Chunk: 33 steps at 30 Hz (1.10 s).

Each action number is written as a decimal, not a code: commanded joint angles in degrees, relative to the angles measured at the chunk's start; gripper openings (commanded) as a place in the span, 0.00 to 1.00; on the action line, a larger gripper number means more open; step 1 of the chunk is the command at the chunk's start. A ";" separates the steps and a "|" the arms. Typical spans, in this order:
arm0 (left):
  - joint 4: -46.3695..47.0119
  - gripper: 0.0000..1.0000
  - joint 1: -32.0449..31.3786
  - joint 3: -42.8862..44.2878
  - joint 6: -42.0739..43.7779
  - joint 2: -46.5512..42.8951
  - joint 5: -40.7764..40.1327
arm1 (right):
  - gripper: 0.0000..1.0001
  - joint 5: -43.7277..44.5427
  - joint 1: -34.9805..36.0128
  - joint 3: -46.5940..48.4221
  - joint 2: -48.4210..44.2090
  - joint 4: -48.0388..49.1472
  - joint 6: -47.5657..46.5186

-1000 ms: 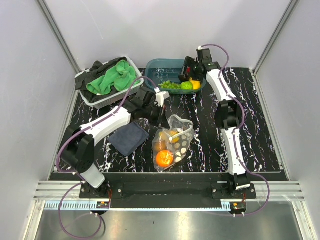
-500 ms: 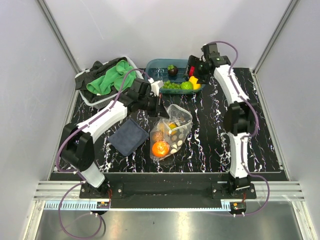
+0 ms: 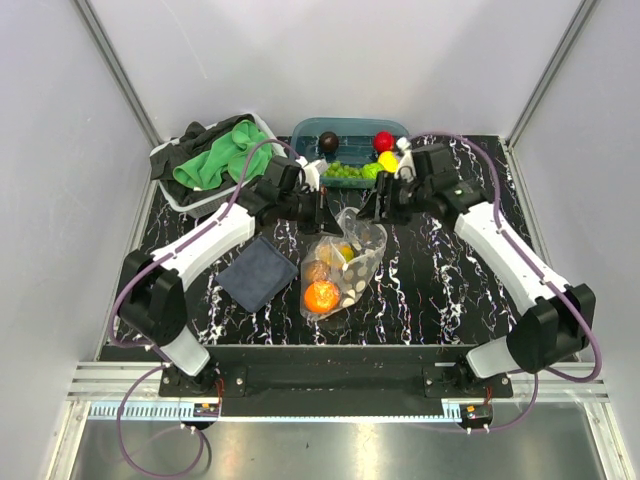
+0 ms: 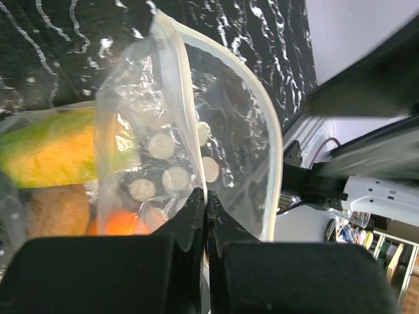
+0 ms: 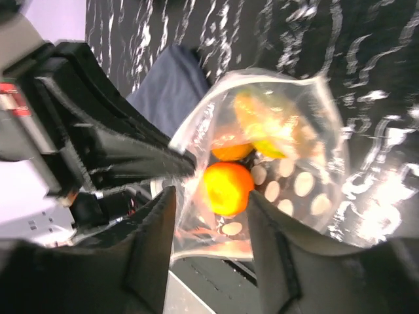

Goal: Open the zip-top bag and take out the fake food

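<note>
1. The bag (image 3: 350, 262) lies on the table (image 3: 430, 290) between the two arms. Its mouth is at the end toward the tub (image 3: 350, 124) and gapes open.
2. The left hand (image 4: 205, 204) is pressed together, pinching one lip of the mouth and holding it up.
3. The right hand (image 5: 211, 199) is spread and gripping nothing. It is poised just over the open mouth, facing in.
4. In the bag, the orange (image 3: 322, 297) sits at the near end. A yellow-green piece (image 4: 49, 149) and a brown one (image 4: 55, 212) lie nearer the mouth. Other pieces sit in the tub.
5. The film looks thin, floppy and slick, so it will likely sag and slide unless a lip is pinned. The stiffer zip strip, where the left hand has it, is the place to hold.
6. The food (image 5: 226, 187) looks hard, glossy, rounded and light, so it may squirt out of a pinch. Best to take the piece nearest the mouth across its widest part, with the fingers clear of the film, or the bag may lift too.
</note>
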 commanded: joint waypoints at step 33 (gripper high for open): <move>8.98 0.00 -10.64 2.48 -9.33 -2.00 -5.13 | 0.55 -4.80 5.23 -29.58 4.73 29.82 12.59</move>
